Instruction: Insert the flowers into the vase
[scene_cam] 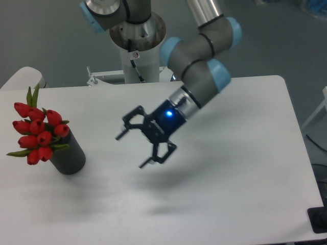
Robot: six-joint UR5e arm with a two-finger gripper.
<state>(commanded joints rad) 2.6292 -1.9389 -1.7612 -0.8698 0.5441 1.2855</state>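
Above mid-table, jaws spread wide and empty; flowers stand in vase.

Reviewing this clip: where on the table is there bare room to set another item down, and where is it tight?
Bare table runs along the whole right half and the front edge, bordered only by the table's edges. The middle lies under the open gripper, which hangs above it. The left edge is crowded: the vase stands there with the flowers leaning out leftward.
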